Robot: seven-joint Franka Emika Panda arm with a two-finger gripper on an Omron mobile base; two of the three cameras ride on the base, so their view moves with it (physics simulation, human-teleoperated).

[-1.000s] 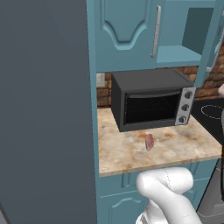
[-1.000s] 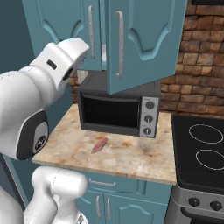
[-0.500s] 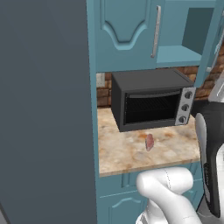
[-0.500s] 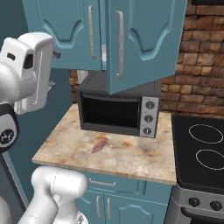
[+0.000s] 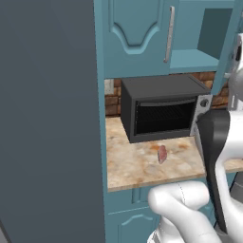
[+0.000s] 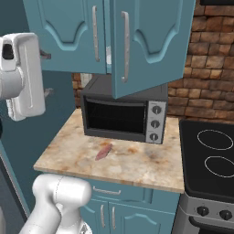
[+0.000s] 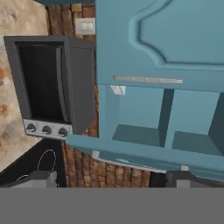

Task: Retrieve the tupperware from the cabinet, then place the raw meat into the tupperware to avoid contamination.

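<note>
The cabinet [image 7: 175, 118], above the oven [image 6: 122, 112], has one door swung open; a corner of the tupperware [image 7: 117, 90] shows on its shelf. The meat [image 6: 103, 151] lies on the counter [image 6: 137, 164] before the oven. The gripper [image 7: 112, 177] is spread wide, empty.

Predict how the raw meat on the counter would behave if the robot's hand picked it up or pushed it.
The raw meat is a small flat pinkish lump lying on the marble counter, so it is probably light and unlikely to roll. Its soft, irregular outline suggests it may sag or squash when pinched. Raw meat may also be slick, so it could slide rather than lift.
</note>
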